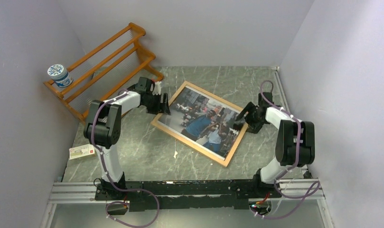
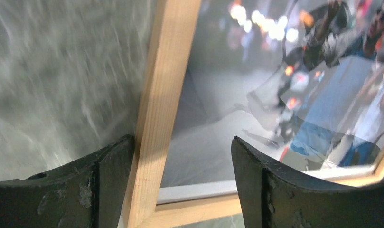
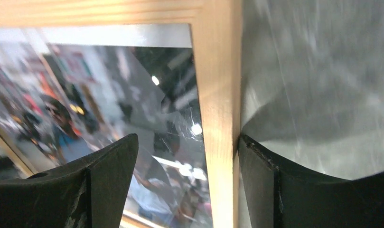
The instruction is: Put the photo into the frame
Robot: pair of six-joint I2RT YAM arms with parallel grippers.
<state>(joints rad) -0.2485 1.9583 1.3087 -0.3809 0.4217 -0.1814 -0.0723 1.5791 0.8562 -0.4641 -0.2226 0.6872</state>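
Grey-green marbled table (image 1: 147, 161), shut in by pale lilac walls (image 1: 204, 28), with my two arms bolted to a metal rail (image 1: 190, 189) at the near edge. An orange-brown slatted wooden rack (image 1: 109, 61) stands by the left wall. A blue-and-white cup (image 1: 60, 76) is perched on its near-left end, and a small white-and-red card (image 1: 81, 151) lies flat below it.

At centre the frame (image 1: 189, 145), a thin light-wood rectangle, lies flat, skewed to the table edges. The photo (image 1: 201, 123) sits inside it face up: a colour street scene with two people. My left gripper (image 1: 162, 105) is at the frame's far-left side and my right gripper (image 1: 238, 122) is at its right side.

From above I cannot make out the jaws. The left wrist camera settles it. Its black, scuffed fingers (image 2: 104, 185) are spread wide, one against the outer edge of the wood, the other above the photo, clasping nothing. The right wrist camera mirrors that, with fingers (image 3: 270, 190) apart, the outer one just beside the wood's outer edge and the inner one over the photo.

Only these close views show the wood grain and glossy glints across the photo. Only the overhead shows the rack, cup and card.
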